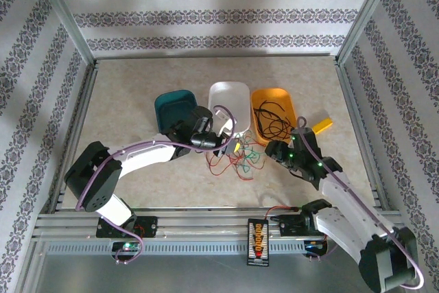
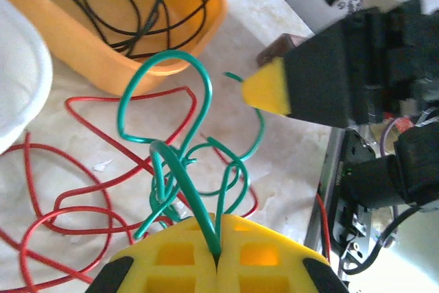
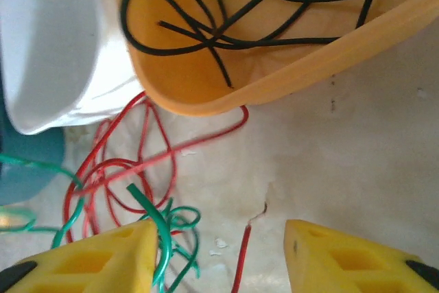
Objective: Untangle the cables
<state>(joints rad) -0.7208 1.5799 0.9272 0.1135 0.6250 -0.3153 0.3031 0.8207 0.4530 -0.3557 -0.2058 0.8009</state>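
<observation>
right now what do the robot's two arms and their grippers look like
The left arm and right arm have glossy white shells with black joint housings and a thin lilac cable running along each. The left gripper and right gripper are blocky yellow with square cut-outs on black mounts. Small green lights glow on the right arm.

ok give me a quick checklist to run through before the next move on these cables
1. left gripper shut on the green cable: ok
2. right gripper open, ready to take a cable: ok
3. green cable free of the red cable: not ok, their loops cross on the table
4. black cable lying inside the orange bin: ok
5. white bin free of cables: cannot tell, the left arm covers part of it
</observation>
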